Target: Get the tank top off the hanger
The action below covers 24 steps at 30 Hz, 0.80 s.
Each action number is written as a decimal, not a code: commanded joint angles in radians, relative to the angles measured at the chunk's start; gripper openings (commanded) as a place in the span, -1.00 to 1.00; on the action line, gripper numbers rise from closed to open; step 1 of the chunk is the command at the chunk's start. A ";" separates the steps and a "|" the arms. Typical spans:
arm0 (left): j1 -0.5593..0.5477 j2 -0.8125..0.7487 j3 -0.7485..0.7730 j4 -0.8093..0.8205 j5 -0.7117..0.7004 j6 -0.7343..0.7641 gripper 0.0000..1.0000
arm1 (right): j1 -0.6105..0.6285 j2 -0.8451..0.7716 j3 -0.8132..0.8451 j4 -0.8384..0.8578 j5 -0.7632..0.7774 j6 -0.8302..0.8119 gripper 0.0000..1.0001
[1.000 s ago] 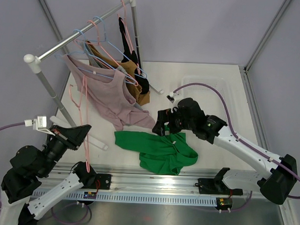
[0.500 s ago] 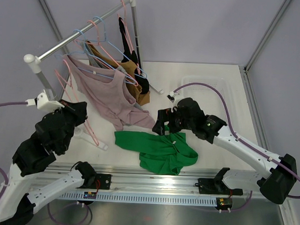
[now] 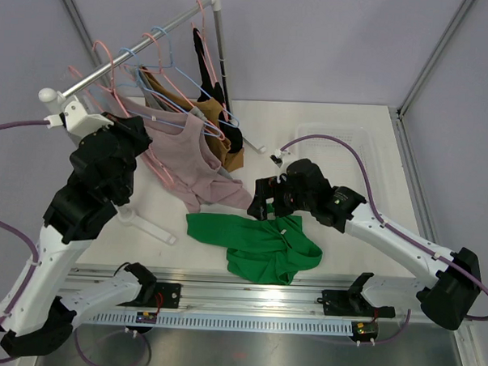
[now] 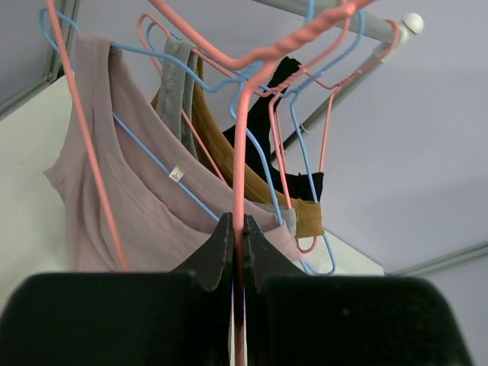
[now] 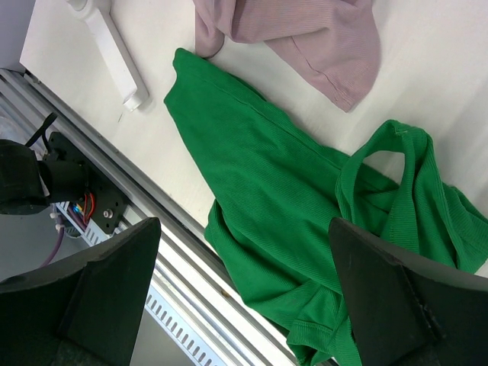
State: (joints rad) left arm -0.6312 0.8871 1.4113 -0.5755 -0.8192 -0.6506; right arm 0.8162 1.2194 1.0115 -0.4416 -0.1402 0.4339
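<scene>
Your left pincer (image 4: 235, 229) is clamped on a pink hanger (image 4: 242, 137) beside the rack (image 3: 128, 58). Your right pincer (image 5: 244, 252) hangs spread apart over the green tank top (image 5: 267, 198) lying on the surface (image 3: 343, 131).

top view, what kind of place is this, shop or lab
Probably a robotics lab cell, not a shop: a left arm and right arm bolted to a metal rail, a small clothes rack on a white table, plain grey enclosure walls.

Hangers (image 3: 160, 59) crowded on rail (image 3: 180, 23); freer table (image 3: 398, 190) far R.
</scene>
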 commanded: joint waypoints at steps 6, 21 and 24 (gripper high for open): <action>0.264 0.027 0.005 0.040 0.218 -0.170 -1.00 | 0.006 -0.032 0.035 0.009 -0.013 -0.007 0.99; 0.449 -0.027 -0.215 0.097 0.426 -0.296 -1.00 | 0.124 0.078 0.029 -0.043 0.027 -0.054 0.99; 0.449 -0.037 -0.209 0.100 0.443 -0.291 -0.70 | 0.147 0.118 0.012 -0.014 0.068 -0.044 0.99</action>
State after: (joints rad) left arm -0.1909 0.8738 1.1999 -0.5282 -0.4129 -0.9169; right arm 0.9405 1.3056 1.0115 -0.4721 -0.1509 0.4026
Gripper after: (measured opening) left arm 0.095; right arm 0.993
